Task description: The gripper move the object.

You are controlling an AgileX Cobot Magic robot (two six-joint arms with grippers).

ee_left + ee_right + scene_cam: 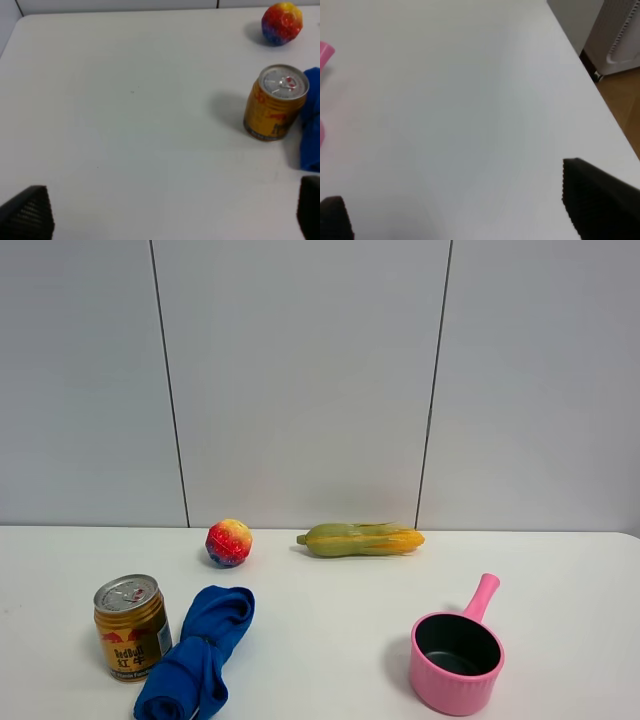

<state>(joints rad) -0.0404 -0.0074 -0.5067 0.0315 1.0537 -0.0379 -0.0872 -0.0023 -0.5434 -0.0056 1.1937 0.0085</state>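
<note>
The gold-yellow drink can point(131, 627) with a silver pull-tab top stands upright on the white table at the front left, right beside a blue cloth point(200, 652). It also shows in the left wrist view point(274, 102). No arm shows in the exterior high view. My left gripper point(165, 212) is open and empty over bare table, well short of the can; only its two black fingertips point(27, 212) show. My right gripper point(465, 205) is open and empty over bare table near the table's right edge.
A red-yellow ball point(229, 542) and a yellow-green corn cob point(361, 539) lie at the back near the wall. A pink saucepan point(456, 648) stands at the front right. The table edge point(590, 85) drops to a wooden floor.
</note>
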